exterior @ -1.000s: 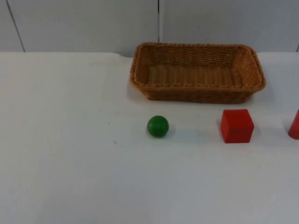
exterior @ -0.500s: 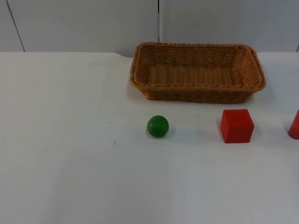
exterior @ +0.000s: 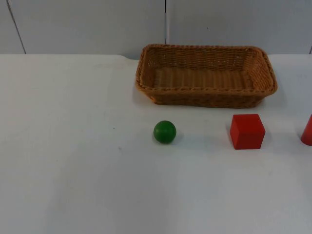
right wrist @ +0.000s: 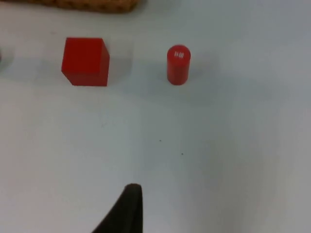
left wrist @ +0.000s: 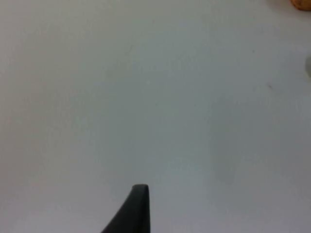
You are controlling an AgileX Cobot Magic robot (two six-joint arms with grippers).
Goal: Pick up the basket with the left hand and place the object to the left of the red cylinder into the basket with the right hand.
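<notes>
A brown wicker basket (exterior: 204,91) stands empty at the back of the table, right of centre. In front of it a red cube (exterior: 247,131) rests on the table, with the red cylinder (exterior: 307,131) upright to its right at the picture's edge. In the right wrist view the cube (right wrist: 85,61) and the cylinder (right wrist: 178,64) stand side by side, well ahead of my right gripper (right wrist: 130,194), which hangs over bare table. My left gripper (left wrist: 140,194) hovers over bare white table, far from the basket.
A green ball (exterior: 165,131) lies left of the cube, in front of the basket's left end. The white table (exterior: 73,146) stretches wide to the left and front. A grey partition wall (exterior: 87,24) closes the back.
</notes>
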